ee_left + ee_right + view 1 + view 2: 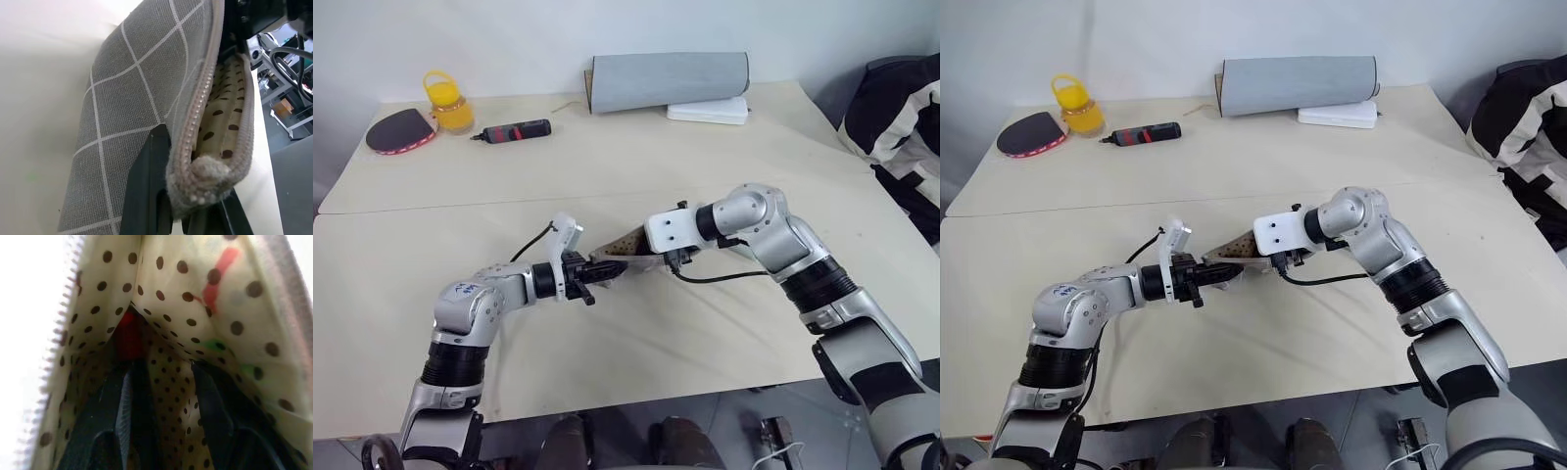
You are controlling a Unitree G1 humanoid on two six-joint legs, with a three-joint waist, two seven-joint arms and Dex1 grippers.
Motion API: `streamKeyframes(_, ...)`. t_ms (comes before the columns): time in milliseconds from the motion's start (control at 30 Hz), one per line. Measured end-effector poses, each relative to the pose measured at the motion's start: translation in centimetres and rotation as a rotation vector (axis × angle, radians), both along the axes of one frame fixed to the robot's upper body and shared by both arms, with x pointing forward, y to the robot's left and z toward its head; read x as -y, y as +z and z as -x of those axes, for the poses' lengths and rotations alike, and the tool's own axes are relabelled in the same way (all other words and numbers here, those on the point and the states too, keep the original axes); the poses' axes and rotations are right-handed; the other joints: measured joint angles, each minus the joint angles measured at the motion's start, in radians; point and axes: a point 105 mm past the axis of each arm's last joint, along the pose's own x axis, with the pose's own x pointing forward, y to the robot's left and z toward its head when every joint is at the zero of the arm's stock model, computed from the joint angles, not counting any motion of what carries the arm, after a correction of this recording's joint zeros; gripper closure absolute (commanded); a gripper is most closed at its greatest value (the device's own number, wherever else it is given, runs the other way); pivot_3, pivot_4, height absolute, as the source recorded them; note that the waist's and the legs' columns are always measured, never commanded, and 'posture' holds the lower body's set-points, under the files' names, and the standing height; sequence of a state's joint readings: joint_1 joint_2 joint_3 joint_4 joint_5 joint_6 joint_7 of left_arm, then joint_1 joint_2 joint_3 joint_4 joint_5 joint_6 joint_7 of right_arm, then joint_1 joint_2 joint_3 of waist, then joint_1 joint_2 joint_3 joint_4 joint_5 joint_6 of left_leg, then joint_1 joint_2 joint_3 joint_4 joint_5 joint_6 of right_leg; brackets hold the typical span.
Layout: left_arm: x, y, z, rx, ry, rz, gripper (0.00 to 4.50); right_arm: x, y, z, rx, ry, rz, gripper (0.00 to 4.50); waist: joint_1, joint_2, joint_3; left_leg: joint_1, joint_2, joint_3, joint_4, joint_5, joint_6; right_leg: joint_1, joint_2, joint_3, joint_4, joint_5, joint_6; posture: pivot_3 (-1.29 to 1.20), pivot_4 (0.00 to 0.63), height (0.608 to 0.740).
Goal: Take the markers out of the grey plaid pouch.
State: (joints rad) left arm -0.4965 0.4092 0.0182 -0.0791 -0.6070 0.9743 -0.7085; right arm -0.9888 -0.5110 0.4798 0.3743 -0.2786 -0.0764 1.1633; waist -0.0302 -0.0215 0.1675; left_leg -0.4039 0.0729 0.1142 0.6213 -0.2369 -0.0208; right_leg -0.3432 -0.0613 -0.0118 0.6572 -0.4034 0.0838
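Risk of snagging lining: right gripper [161,396] inside grey plaid pouch [137,98], fingers apart, nothing clamped, red-ended marker [128,335] between them. Left gripper [590,276] pinched tight on pouch rim, mid-table.

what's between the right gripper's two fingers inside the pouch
In the right wrist view, a marker's black barrel lies between the right gripper's open fingers; its red end sits just past the tips.

A lab or test room: two pale beige worktops [636,147] pushed together before a bare white wall [509,39], with metal equipment frames and cables [286,83] standing on the grey floor beside them
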Motion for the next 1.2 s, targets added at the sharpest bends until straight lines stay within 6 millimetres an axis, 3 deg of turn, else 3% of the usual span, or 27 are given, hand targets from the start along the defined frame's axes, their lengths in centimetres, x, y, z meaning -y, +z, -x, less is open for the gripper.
streamKeyframes(433, 0.0, -0.1, -0.4, 0.02, 0.025, 0.002, 4.5, -0.2, -2.7, -0.4, -0.101, -0.025, 0.013, 2.52, -0.004, 0.0, 0.0, 0.001, 0.001, 0.0, 0.0, 0.0, 0.0, 0.0, 0.0, 0.0, 0.002, 0.0, 0.0, 0.0, 0.15, 0.74)
streamKeyframes(600, 0.0, -0.1, -0.5, 0.021, 0.032, -0.001, 4.5, -0.2, -3.2, 0.0, -0.151, -0.022, -0.005, 3.77, -0.004, 0.0, 0.0, 0.001, 0.001, 0.0, 0.0, 0.0, 0.0, 0.0, 0.0, 0.0, 0.002, 0.0, 0.0, 0.0, 0.15, 0.74)
streamKeyframes(633, 0.0, -0.1, -0.5, 0.021, 0.034, -0.002, 4.5, -0.2, -3.2, 0.0, -0.152, -0.022, -0.009, 3.95, -0.004, 0.0, 0.0, 0.001, 0.001, 0.0, -0.001, 0.0, 0.0, 0.0, 0.0, 0.0, 0.002, 0.0, 0.0, 0.0, 0.15, 0.74)
streamKeyframes(900, 0.0, -0.2, -0.5, 0.025, 0.038, 0.0, 4.5, 0.0, -2.9, 0.2, -0.146, -0.032, -0.051, 3.95, -0.001, 0.0, 0.0, 0.001, 0.001, 0.0, -0.001, 0.0, 0.0, 0.0, 0.0, 0.0, 0.001, 0.0, 0.0, 0.0, 0.15, 0.74)
streamKeyframes(1200, 0.5, 0.2, 0.1, 0.067, 0.019, 0.001, 4.5, 1.9, -0.4, 1.4, -0.192, -0.094, -0.187, 3.95, 0.005, 0.0, 0.0, 0.0, 0.0, -0.001, -0.001, 0.0, -0.001, 0.001, 0.0, 0.0, 0.001, 0.0, 0.0, 0.0, 0.15, 0.74)
